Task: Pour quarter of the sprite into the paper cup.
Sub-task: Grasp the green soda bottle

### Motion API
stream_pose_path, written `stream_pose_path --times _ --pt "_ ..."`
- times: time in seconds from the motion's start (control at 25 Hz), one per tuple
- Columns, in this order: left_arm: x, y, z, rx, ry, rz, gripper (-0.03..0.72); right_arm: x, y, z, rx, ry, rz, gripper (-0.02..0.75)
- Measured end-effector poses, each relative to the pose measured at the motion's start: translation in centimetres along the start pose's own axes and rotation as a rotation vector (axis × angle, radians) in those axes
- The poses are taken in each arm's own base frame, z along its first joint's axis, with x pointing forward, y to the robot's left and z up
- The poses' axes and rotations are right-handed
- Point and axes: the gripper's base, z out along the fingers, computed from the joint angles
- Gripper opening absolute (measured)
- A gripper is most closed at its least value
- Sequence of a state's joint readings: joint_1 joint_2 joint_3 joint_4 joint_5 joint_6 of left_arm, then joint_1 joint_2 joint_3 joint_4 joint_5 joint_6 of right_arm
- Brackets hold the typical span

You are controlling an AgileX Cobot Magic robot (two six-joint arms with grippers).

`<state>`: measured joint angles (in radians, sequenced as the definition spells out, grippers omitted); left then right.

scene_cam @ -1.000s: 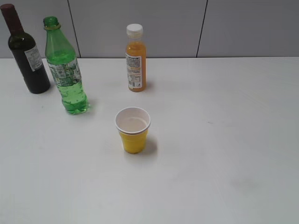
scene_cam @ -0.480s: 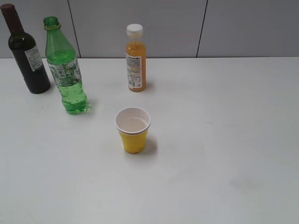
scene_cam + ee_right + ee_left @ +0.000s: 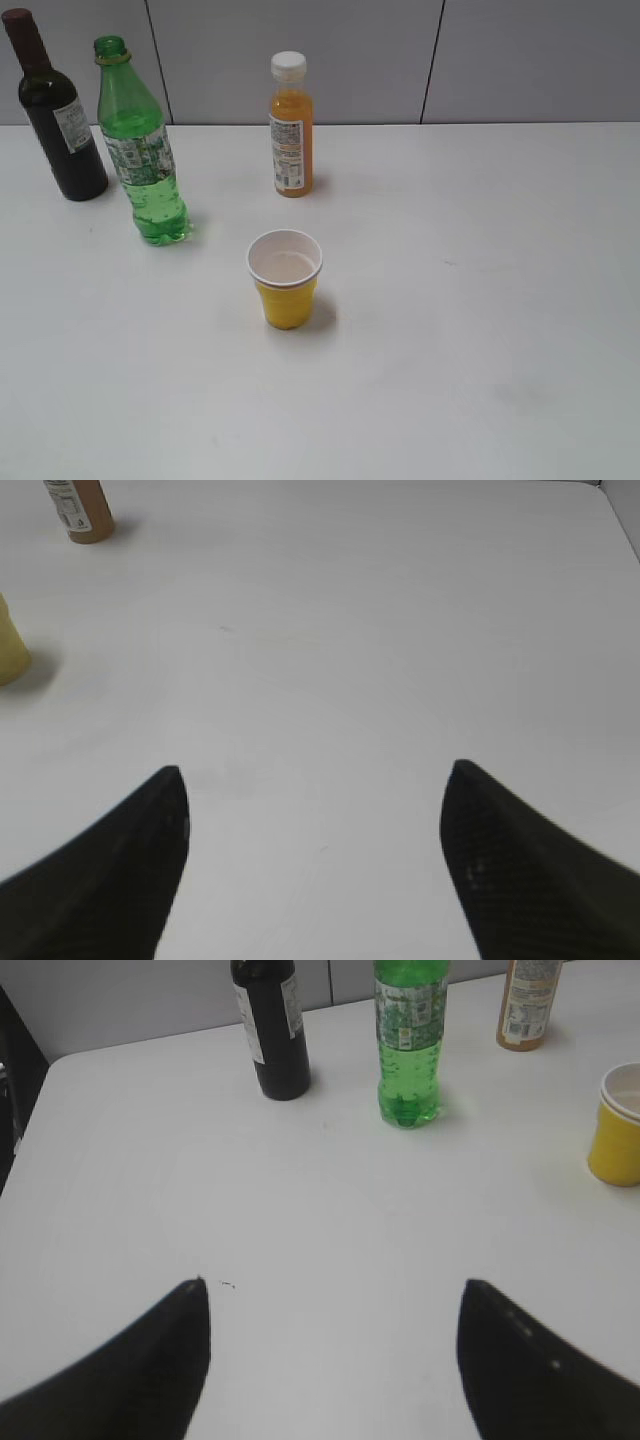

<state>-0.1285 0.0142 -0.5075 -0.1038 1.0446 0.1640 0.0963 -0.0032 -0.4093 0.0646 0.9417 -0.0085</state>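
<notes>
The sprite, a tall green bottle with a green cap, stands upright at the back left of the white table. It also shows in the left wrist view, far ahead of my left gripper, which is open and empty over bare table. The yellow paper cup stands upright near the middle, in front and right of the sprite, and at the right edge of the left wrist view. My right gripper is open and empty; the cup's edge shows at its far left. Neither gripper shows in the exterior view.
A dark wine bottle stands at the back left, just left of the sprite. An orange juice bottle with a white cap stands behind the cup. The table's left edge shows in the left wrist view.
</notes>
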Motion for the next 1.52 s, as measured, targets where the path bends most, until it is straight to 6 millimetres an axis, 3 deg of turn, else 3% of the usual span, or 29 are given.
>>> stream_pose_path --times 0.24,0.48,0.76,1.08,1.52 --pt "-0.4 0.3 -0.1 -0.027 -0.016 0.016 0.589 0.0 0.0 0.0 0.000 0.001 -0.001 0.591" --pt "-3.8 0.9 1.2 -0.062 -0.180 0.017 0.591 0.0 0.0 0.0 0.000 0.001 -0.001 0.591" --pt "-6.6 1.8 6.5 -0.080 -0.276 -0.023 0.591 0.0 0.0 0.0 0.000 0.001 0.000 0.591" --pt "-7.2 2.7 12.7 -0.104 -0.248 -0.059 0.591 0.0 0.0 0.0 0.000 0.001 -0.001 0.590" --pt "-5.4 2.0 19.6 -0.082 -0.251 -0.031 0.591 0.0 0.0 0.0 0.000 0.001 0.000 0.590"
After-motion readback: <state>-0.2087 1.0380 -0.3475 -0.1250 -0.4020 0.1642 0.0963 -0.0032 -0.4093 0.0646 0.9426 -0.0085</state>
